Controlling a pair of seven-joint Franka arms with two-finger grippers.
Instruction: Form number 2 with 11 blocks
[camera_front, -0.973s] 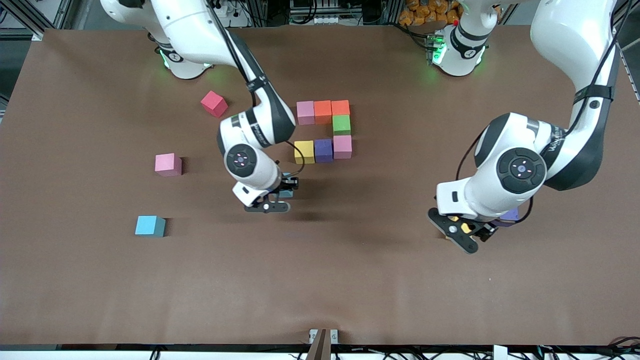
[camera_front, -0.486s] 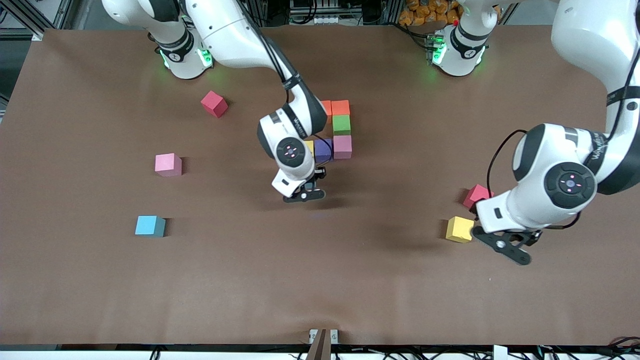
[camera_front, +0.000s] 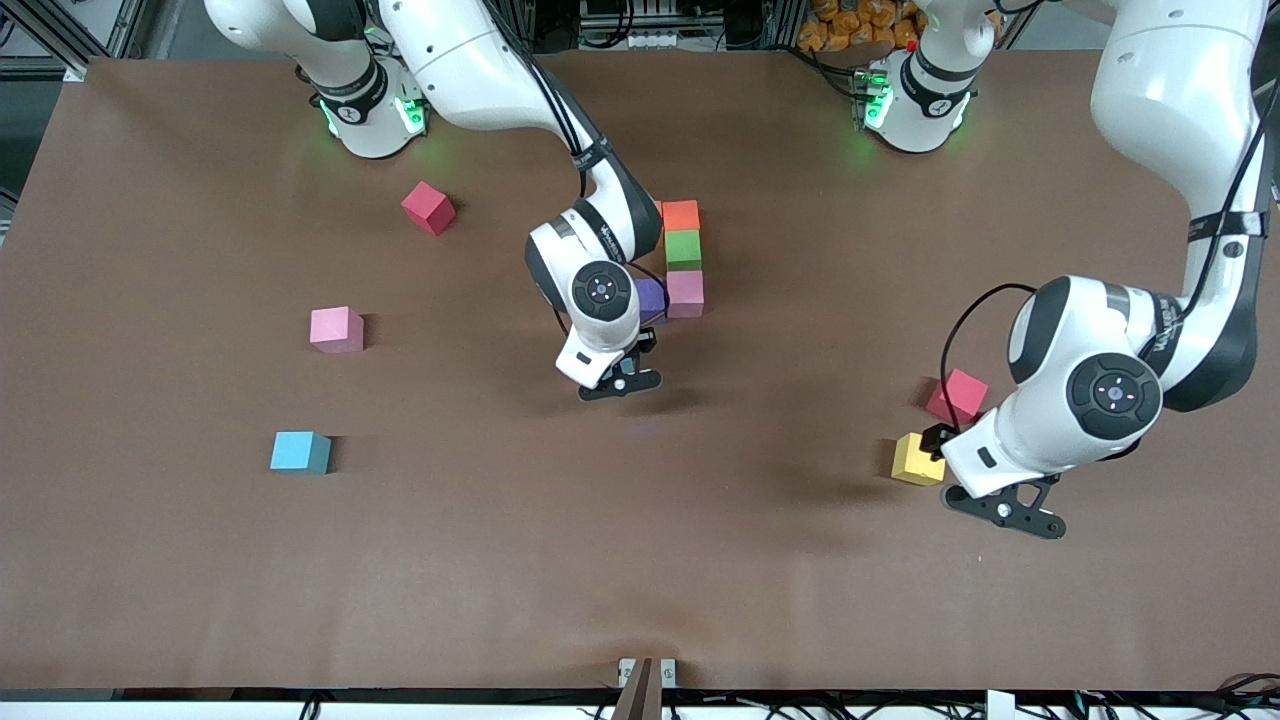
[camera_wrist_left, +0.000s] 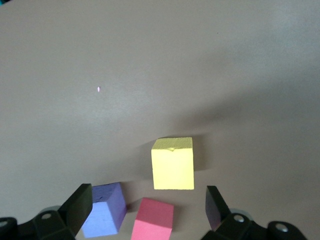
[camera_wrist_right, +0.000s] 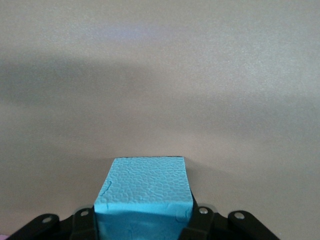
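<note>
The partial number 2 sits mid-table. Its orange (camera_front: 680, 215), green (camera_front: 683, 250), pink (camera_front: 685, 293) and purple (camera_front: 651, 296) blocks show, and the right arm hides the others. My right gripper (camera_front: 618, 381) (camera_wrist_right: 143, 221) hangs over bare table beside that figure, shut on a light blue block (camera_wrist_right: 145, 192). My left gripper (camera_front: 1003, 508) (camera_wrist_left: 146, 206) is open above three loose blocks at the left arm's end: yellow (camera_front: 917, 458) (camera_wrist_left: 173, 163), red (camera_front: 957, 395) (camera_wrist_left: 153, 219) and purple (camera_wrist_left: 104, 209). Nothing is between its fingers (camera_wrist_left: 77, 205).
Loose blocks lie toward the right arm's end: a red one (camera_front: 428, 207), a pink one (camera_front: 336, 329) and a light blue one (camera_front: 299, 451). The brown table (camera_front: 640, 560) is bare on the camera side of all the blocks.
The right arm has carried the light blue block toward the figure and now covers part of it. The left arm swung toward its end of the table, uncovering the yellow and red blocks.
</note>
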